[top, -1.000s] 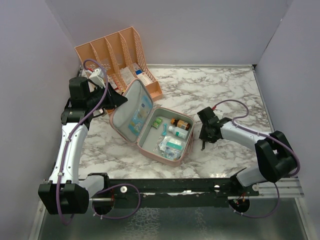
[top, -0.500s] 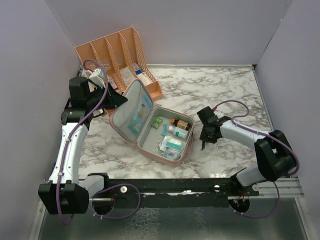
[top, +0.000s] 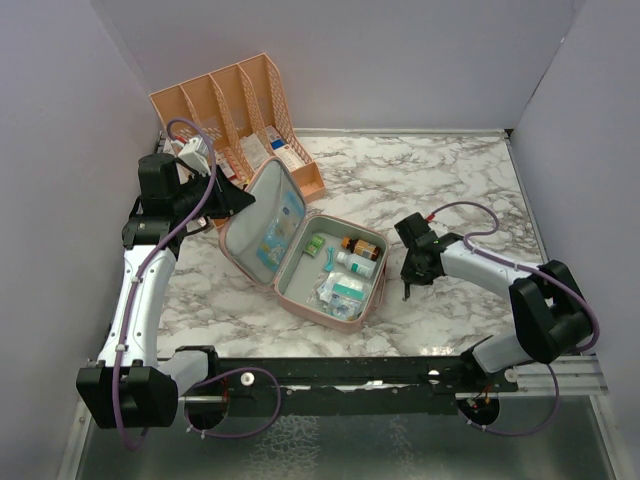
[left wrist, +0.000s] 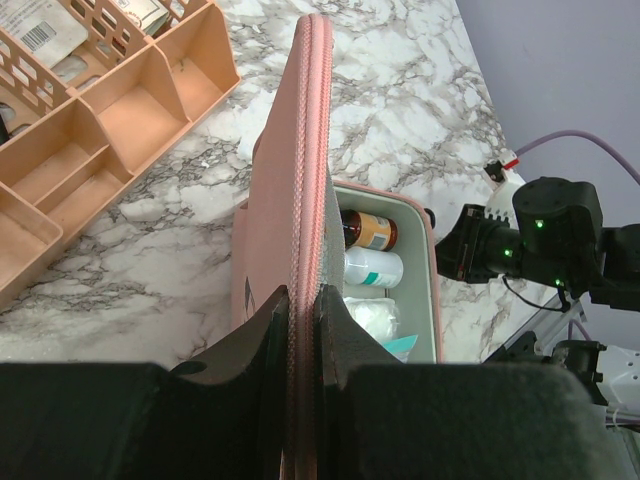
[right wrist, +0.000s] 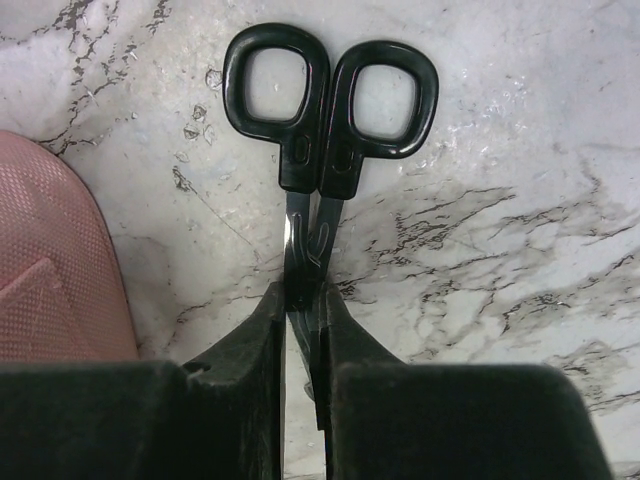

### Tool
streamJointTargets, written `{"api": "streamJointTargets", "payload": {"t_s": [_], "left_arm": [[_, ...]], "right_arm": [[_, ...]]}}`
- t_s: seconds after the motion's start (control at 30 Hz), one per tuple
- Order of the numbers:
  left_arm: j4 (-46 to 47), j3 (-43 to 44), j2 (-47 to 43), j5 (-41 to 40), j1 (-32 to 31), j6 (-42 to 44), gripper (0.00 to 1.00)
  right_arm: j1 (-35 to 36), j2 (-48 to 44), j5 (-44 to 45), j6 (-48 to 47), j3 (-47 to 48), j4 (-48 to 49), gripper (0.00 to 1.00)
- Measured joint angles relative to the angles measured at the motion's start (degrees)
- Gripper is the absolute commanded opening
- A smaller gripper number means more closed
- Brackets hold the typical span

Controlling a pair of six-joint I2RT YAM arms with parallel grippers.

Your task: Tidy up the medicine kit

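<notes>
The flat pink rounded-square zip medicine kit (top: 300, 272) is lying open near the middle of the white-and-grey marble table (top: 450, 180), just in front of the peach slotted plastic desk organizer (top: 215, 100). Small bottles and packets are sitting in its pale grey-green base. The left gripper (left wrist: 303, 300) is clamping the raised lid's pink zip edge, while the right gripper (right wrist: 303, 300), just right of the case, is pinching the blades of the black-handled metal scissors (right wrist: 312, 170) lying flat on the marble.
</notes>
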Motion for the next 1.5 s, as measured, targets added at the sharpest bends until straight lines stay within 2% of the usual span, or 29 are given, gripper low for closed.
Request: {"api": "streamJointTargets", "payload": {"t_s": [0.17,0.43,0.63,0.83,1.0,1.23,1.5], "left_arm": [[0.00,0.00,0.00,0.00,0.00,0.00,0.00],[0.02,0.00,0.00,0.00,0.00,-0.02,0.00],[0.02,0.02,0.02,0.00,0.00,-0.02,0.00],[0.04,0.02,0.07,0.00,0.00,-0.07,0.00],[0.22,0.02,0.28,0.00,0.00,-0.44,0.00],[0.46,0.02,0.55,0.02,0.00,-0.90,0.00],[0.61,0.02,0.57,0.04,0.00,-1.86,0.00]], "right_arm": [[0.00,-0.98,0.11,0.00,-0.50,0.68,0.01],[0.00,-9.20,0.50,-0.09,-2.19,2.75,0.01],[0.00,-10.10,0.72,-0.76,-1.81,3.13,0.02],[0.63,-12.17,0.79,-3.19,2.21,3.32,0.03],[4.07,-13.62,1.57,-5.62,7.91,5.60,0.03],[13.64,-11.47,3.54,-10.71,17.68,14.56,0.03],[21.24,-6.91,1.22,-18.73,22.95,32.57,0.04]]}}
